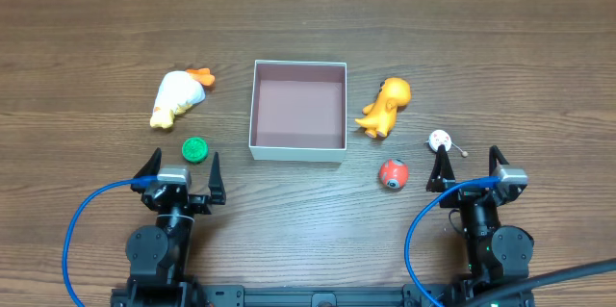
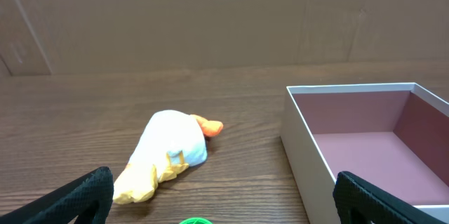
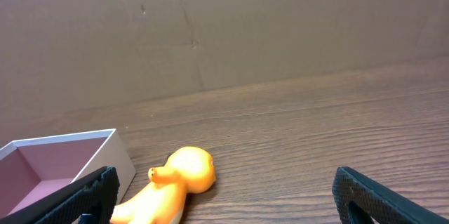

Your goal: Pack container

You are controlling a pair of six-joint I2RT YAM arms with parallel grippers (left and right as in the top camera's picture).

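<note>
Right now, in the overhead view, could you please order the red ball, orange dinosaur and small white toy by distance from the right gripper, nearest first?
1. Small white toy, just ahead of the right gripper.
2. Red ball, to its left.
3. Orange dinosaur, beside the container.

Two arms tucked low, side by side.
Left gripper (image 1: 184, 156) and right gripper (image 1: 468, 153) spread wide, fingers pointing straight ahead, nothing held.

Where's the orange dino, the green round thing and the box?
orange dinosaur toy (image 1: 387, 103), overhead view, on its body.
green disc (image 1: 195, 149), overhead view, on its middle.
container (image 1: 298, 153), overhead view, on its near white wall.
</note>
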